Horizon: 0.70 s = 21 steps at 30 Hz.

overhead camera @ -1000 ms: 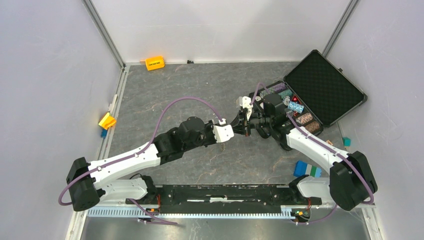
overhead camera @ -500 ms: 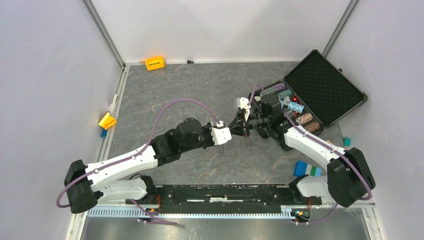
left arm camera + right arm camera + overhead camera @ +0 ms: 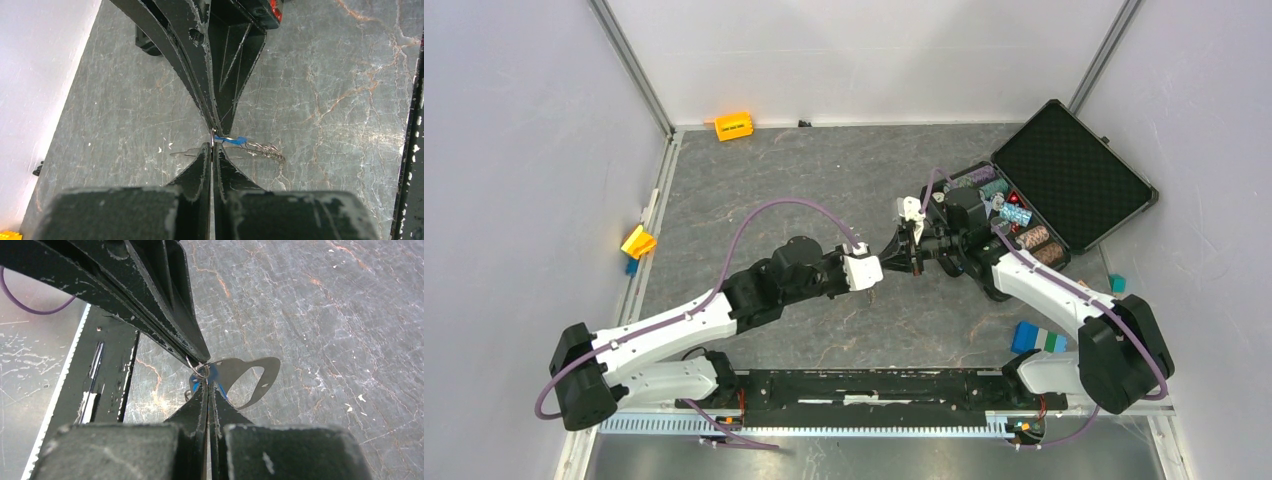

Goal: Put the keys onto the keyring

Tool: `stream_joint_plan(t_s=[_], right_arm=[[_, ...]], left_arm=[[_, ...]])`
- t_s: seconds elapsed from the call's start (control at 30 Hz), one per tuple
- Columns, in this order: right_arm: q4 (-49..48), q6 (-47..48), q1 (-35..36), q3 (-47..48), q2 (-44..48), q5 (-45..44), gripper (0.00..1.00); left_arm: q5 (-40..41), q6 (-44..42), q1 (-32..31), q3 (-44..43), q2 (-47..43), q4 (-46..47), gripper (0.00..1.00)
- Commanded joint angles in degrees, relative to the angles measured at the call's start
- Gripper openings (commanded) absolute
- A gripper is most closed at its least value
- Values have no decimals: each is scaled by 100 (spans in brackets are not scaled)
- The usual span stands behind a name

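One ring pinched in my left tool, key in right tool, tips meeting left of case for threading.

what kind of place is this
Probably a robot test cell in a lab: plain white walls with metal posts box in a grey table, and two robot arms are bolted along its near edge.
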<state>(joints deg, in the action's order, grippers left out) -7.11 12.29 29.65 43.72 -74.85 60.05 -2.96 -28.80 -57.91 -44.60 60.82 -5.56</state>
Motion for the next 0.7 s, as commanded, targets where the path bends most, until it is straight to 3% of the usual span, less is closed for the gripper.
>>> stream_joint_plan(t_s=[0.0, 0.3, 0.67], right_arm=[[70, 306, -13, 275, 71, 171, 1], [-7, 291, 31, 236, 76, 503, 4], [-64, 230, 207, 207, 23, 504, 6]], left_arm=[[-396, 64, 50, 46, -273, 377, 2], [-1307, -214, 225, 254, -532, 364, 2], [-1787, -290, 372, 197, -592, 282, 2]])
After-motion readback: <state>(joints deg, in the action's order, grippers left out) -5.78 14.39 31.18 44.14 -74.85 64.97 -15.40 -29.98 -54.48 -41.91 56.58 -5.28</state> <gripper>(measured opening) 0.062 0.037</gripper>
